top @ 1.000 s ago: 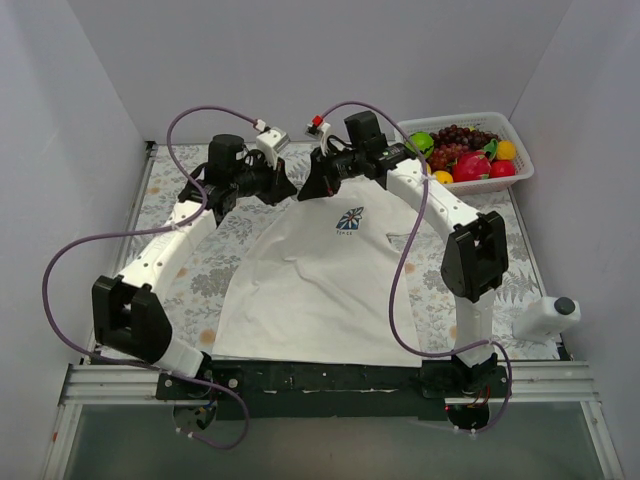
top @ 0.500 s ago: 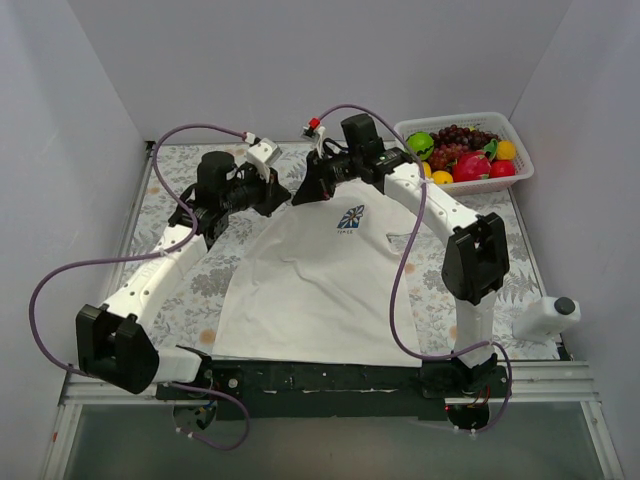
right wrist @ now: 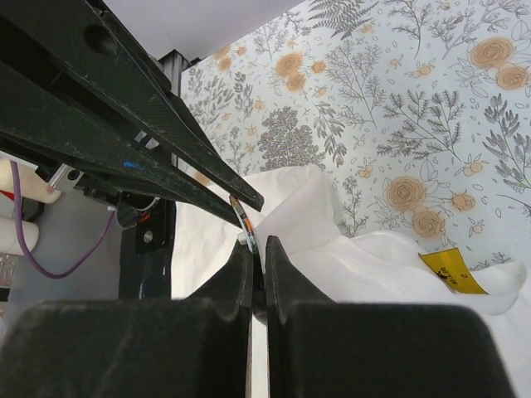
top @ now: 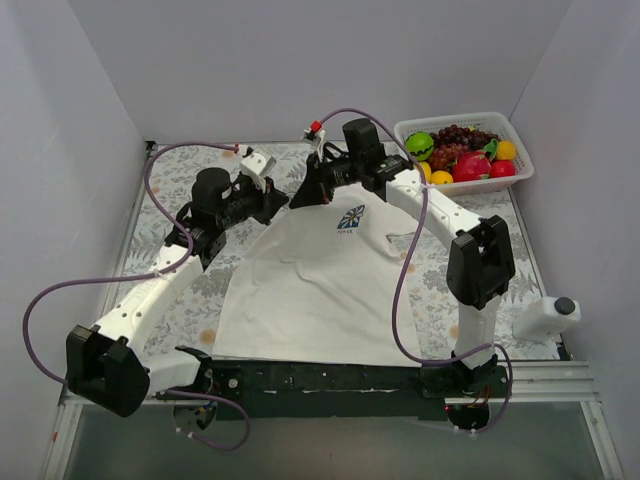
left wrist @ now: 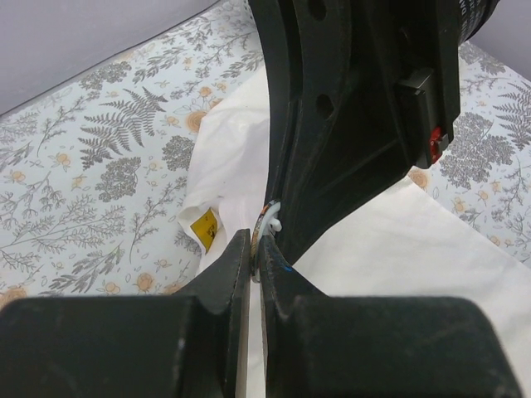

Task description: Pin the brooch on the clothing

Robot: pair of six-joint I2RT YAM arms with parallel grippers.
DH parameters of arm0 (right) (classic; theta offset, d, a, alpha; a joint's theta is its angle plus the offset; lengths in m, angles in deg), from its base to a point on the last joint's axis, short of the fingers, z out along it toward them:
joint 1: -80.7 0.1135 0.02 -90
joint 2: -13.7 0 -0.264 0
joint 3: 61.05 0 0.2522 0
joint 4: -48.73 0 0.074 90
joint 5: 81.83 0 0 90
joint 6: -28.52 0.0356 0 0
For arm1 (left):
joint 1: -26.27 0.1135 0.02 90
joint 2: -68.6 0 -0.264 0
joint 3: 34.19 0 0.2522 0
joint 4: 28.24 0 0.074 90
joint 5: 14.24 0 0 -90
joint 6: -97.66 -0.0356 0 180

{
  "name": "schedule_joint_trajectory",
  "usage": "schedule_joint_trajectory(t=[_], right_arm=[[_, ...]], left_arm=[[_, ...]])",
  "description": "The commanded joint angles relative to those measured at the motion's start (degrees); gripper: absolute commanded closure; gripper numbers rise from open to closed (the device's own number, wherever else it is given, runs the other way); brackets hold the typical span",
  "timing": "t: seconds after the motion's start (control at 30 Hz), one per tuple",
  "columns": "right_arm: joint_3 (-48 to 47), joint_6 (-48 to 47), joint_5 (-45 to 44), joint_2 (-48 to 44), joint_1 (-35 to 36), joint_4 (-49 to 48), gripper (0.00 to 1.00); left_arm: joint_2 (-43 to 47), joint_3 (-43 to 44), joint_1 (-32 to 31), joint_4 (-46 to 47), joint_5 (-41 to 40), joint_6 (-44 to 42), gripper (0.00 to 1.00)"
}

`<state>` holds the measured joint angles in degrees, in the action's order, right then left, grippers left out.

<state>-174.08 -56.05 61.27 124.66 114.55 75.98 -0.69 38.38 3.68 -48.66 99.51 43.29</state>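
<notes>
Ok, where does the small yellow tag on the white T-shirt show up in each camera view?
Top external: not visible.
Left wrist: small yellow tag left of centre, on the white T-shirt's folded edge.
Right wrist: tag at lower right, on bunched fabric.
Shared landmark: the floral-print mat around the shirt.

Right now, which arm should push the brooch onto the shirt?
Probably the left. The left gripper's shut tips sit right at the brooch, though the right gripper's shut tips are at it too, above the shirt.
</notes>
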Motion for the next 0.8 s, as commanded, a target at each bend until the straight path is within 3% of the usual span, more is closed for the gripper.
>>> schedule_joint_trajectory(t=[0.0,0.27,0.77], right_arm=[[2.5,0.5,-13.6,1.4,-2.0,-6.4,0.99],[9.7,1.3,-10.4,-2.8,-2.3,-16.2,0.99],[15.7,1.9,-4.6,-6.2,-2.4,-24.8,0.99]], left_arm=[[7.7,-0.5,-3.5,9.8,8.6,5.3,1.00],[6.8,-1.9,-1.0,11.8,8.3,9.5,1.00],[4.1,-4.0,3.7,15.5,11.0,14.8,1.00]])
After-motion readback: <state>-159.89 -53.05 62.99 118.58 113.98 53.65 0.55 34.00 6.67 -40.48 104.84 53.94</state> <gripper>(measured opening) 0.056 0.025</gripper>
